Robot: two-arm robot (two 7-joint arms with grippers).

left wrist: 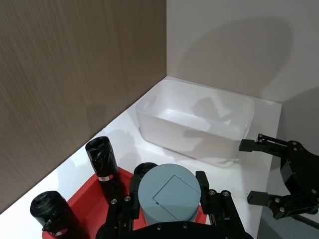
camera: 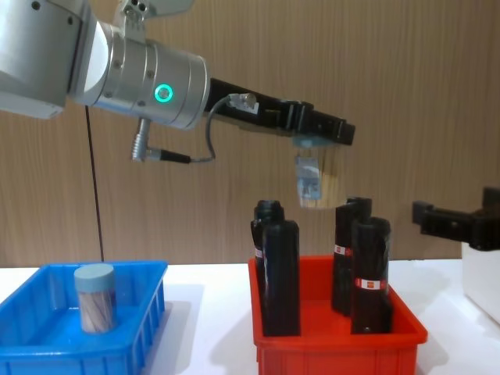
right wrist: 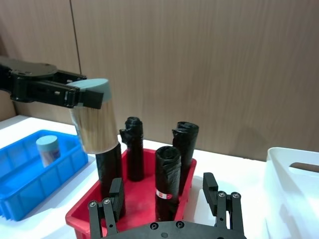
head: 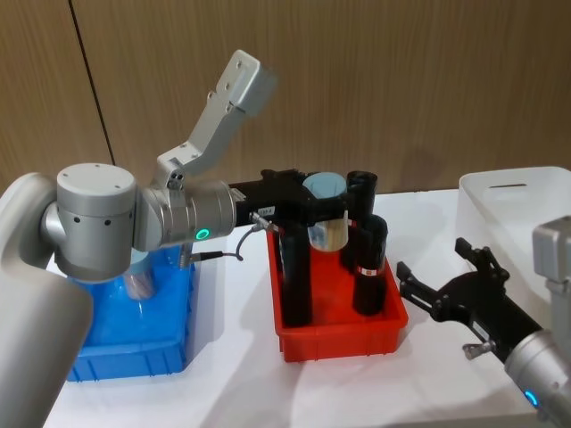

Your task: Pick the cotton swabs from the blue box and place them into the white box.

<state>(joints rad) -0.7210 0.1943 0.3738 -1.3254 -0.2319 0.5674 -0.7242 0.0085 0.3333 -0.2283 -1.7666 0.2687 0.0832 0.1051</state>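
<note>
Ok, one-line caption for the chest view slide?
Left gripper holds a cotton swab jar above the red bin; another jar stands in the blue box.

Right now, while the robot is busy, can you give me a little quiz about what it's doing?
1. True or false: the left end effector holds a cotton swab jar above the red bin.
2. How many jars stand in the blue box? A none, B one, C three.
3. Fill in: the right end effector, near the white box, is ____.
Key: 1 true; 2 B, the lone jar; 3 open.
</note>
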